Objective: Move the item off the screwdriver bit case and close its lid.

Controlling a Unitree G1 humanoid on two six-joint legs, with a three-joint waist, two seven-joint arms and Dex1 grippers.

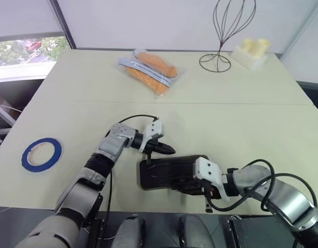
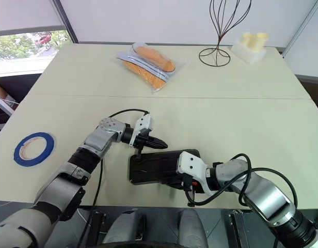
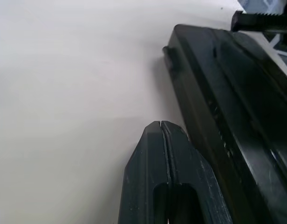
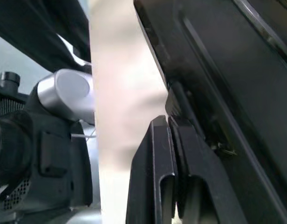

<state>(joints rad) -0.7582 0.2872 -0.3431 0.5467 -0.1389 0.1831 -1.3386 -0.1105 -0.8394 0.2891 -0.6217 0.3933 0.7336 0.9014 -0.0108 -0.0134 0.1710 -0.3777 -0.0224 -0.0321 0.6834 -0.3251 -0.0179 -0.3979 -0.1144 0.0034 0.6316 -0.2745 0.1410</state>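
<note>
Dark screwdriver bit case [image 1: 167, 173] flat on pale table [image 1: 241, 119], lid [image 2: 156, 165] down, left gripper [image 1: 168, 150] clenched empty at far edge, right gripper [image 4: 174, 123] clenched at near edge

Both arms are silver-grey metal with black joint bands. Each wrist carries a white angular housing ahead of a black two-fingered gripper: left gripper [image 1: 169, 150], right gripper [image 4: 170, 122]. Black cables loop over each forearm. The fingers [image 3: 164, 177] are matte black, ridged plastic with a hollow slot down the middle.
</note>
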